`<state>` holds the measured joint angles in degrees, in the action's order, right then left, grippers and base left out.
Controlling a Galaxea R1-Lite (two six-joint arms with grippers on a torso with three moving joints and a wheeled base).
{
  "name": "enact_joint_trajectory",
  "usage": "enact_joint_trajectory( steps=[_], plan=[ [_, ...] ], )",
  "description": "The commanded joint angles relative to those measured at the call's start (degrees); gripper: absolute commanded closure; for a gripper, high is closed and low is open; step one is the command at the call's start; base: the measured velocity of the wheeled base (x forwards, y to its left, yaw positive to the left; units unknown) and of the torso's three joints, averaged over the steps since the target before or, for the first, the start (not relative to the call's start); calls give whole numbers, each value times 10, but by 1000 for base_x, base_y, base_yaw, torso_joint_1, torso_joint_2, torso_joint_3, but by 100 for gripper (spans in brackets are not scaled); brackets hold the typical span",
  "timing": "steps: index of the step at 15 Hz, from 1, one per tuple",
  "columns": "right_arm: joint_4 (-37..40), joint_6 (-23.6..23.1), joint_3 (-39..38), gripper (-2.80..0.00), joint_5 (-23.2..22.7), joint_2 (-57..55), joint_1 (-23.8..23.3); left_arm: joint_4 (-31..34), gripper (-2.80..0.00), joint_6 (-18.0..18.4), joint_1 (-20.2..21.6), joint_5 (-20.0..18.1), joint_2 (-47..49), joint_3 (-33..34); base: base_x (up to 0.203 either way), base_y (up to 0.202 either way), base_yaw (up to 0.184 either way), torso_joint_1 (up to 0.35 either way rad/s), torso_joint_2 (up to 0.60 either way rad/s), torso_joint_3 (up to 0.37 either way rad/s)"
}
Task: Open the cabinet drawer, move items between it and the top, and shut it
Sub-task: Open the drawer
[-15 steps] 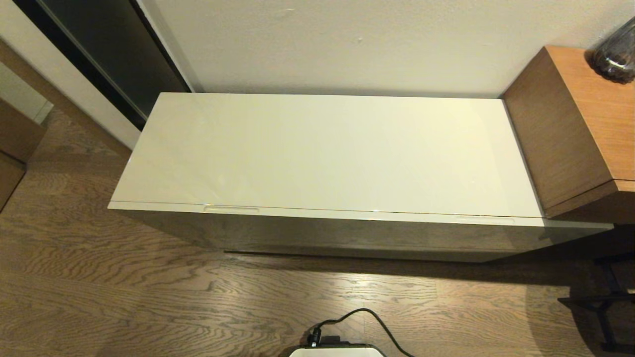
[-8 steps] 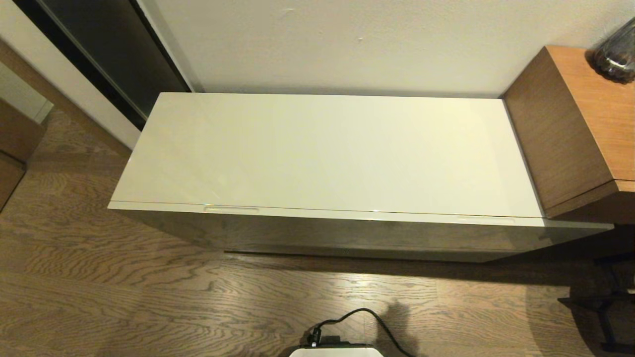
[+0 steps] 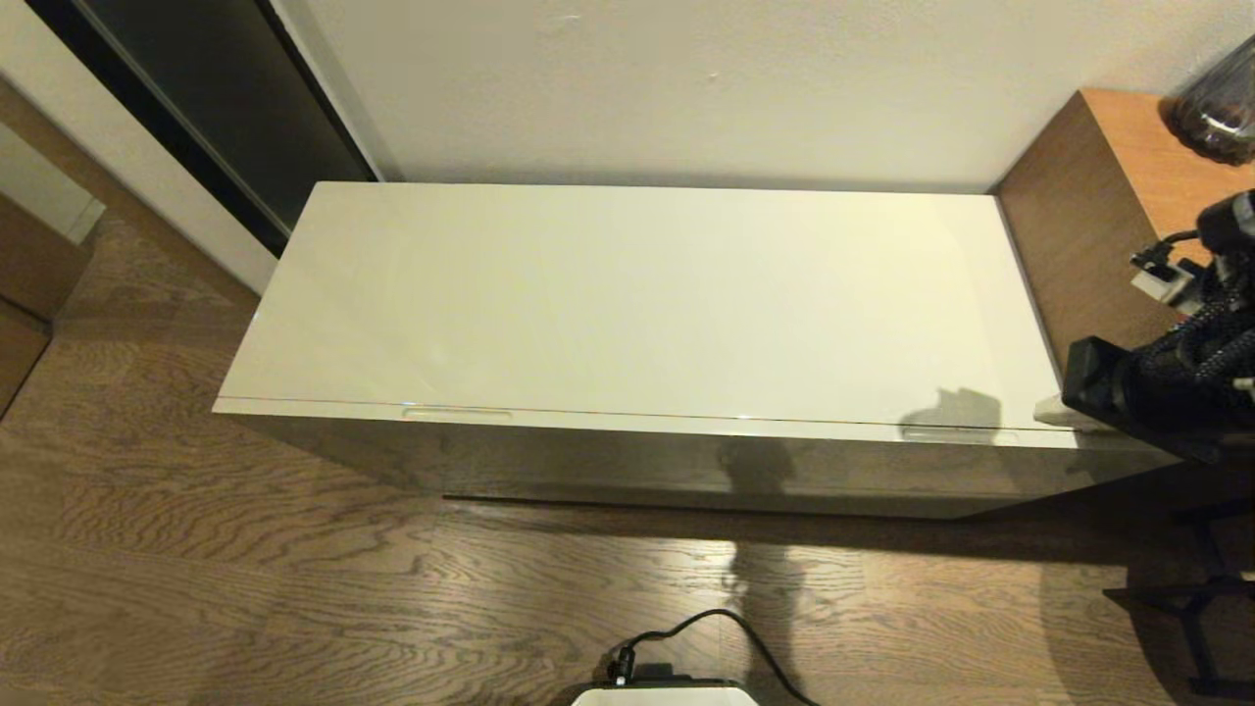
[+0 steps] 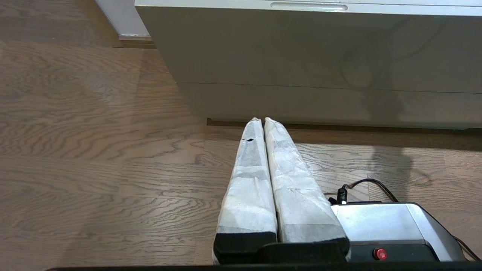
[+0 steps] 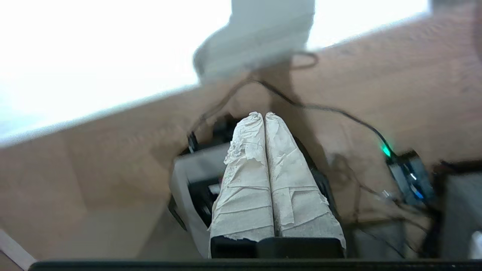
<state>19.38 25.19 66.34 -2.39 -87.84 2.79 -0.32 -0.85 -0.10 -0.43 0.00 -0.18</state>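
Note:
The cabinet drawer is closed, its front flush under the top, which is a bare glossy cream panel. Two recessed slots show along the front edge, one on the left and one on the right. The tissue pack and the slipper are out of view. My right arm hangs at the cabinet's right end, above the front corner. In its wrist view the right gripper is shut and empty, pointing down at my base. My left gripper is shut and empty, high over the floor, back from the drawer front.
A brown wooden side cabinet stands against the right end, with a dark glass vase on it. My base and its black cable lie on the wooden floor. A black stand is at the right.
My right arm has come down into the head view at the right edge. Its shadow now falls on the right slot and the drawer front. The cabinet is unchanged.

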Motion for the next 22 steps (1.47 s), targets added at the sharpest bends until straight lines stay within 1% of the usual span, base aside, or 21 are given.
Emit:
enact_joint_trajectory(
  steps=[1,3,7,9,12,15,22],
  plan=[
    [-9,3,18,0,0,-59,3,0,0,0,0,0,1,0,0,0,0,0,0,0],
    [-13,5,24,0,-2,-78,4,0,0,0,0,0,1,0,0,0,0,0,0,0],
    [-22,28,24,0,-1,-103,18,0,0,0,0,0,1,0,0,0,0,0,0,0],
    [-23,40,27,0,-1,-116,18,0,0,0,0,0,1,0,0,0,0,0,0,0],
    [-36,42,28,0,0,-127,17,0,0,0,0,0,1,0,0,0,0,0,0,0],
    [-49,58,36,0,2,-144,17,0,0,0,0,0,1,0,0,0,0,0,0,0],
    [-52,63,39,0,4,-166,18,0,0,0,0,0,1,0,0,0,0,0,0,0]
  ],
)
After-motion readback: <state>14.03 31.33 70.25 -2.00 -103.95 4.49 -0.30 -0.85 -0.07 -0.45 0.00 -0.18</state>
